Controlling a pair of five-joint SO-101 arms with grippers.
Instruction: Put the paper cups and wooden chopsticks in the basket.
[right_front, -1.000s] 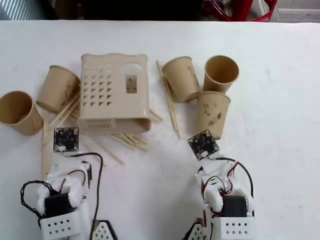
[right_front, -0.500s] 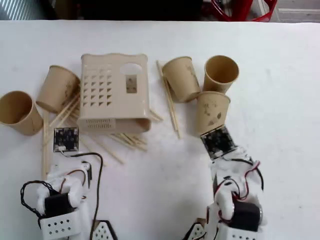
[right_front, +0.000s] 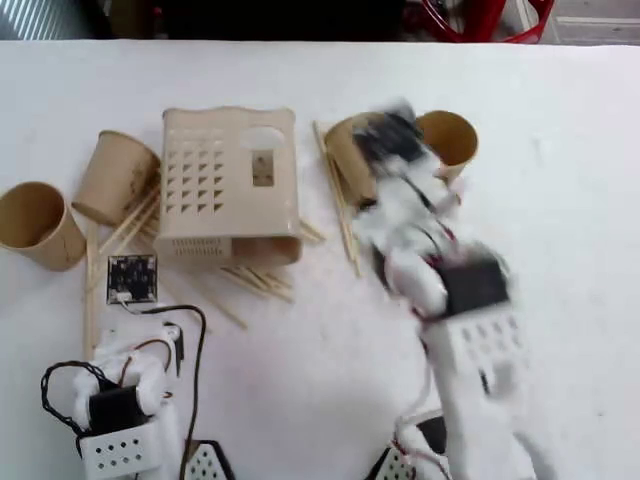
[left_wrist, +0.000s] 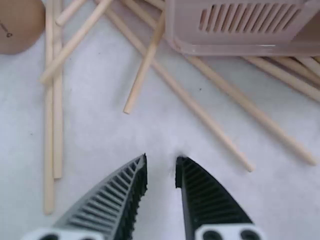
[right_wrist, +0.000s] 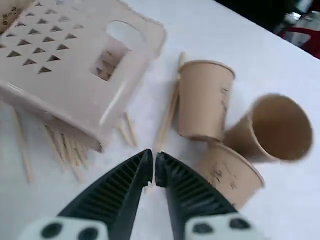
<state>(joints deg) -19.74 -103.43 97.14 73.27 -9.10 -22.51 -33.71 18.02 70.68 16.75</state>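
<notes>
Three tan paper cups (right_wrist: 202, 100) are clustering together on the white table (right_front: 560, 120), touching one another. In the right wrist view they are sitting just beyond the tips of the right gripper (right_wrist: 153, 162), on the side away from the basket. One of them (right_wrist: 272, 127) is lying on its side with its mouth showing. That gripper's black ridged jaws are nearly meeting, with a bare sliver between them, and they are holding nothing. In the high view the right arm (right_front: 450, 290) is stretching out over this cluster, covering part of it.

A pair of pale wooden chopsticks (right_wrist: 170, 112) is lying between the nearest cup and the beige perforated plastic basket (right_front: 228, 185). The basket is resting tipped over on the table with its triangle-pierced wall facing up. More chopsticks (right_front: 255, 280) are poking out from under its near edge.

Two further paper cups (right_front: 115, 177) are lying on the other side of the basket, one (right_front: 35, 225) well out toward the table's edge, with chopsticks (right_front: 125, 230) running beside them.

The left gripper (left_wrist: 161, 165) is hovering above bare table, its jaws parted by a narrow gap and gripping nothing. Scattered chopsticks (left_wrist: 200, 107) are lying just ahead of its tips, and the slotted rim of the basket (left_wrist: 240, 25) is sitting beyond them. The left arm (right_front: 115, 400) is sitting folded at the near edge of the table.
</notes>
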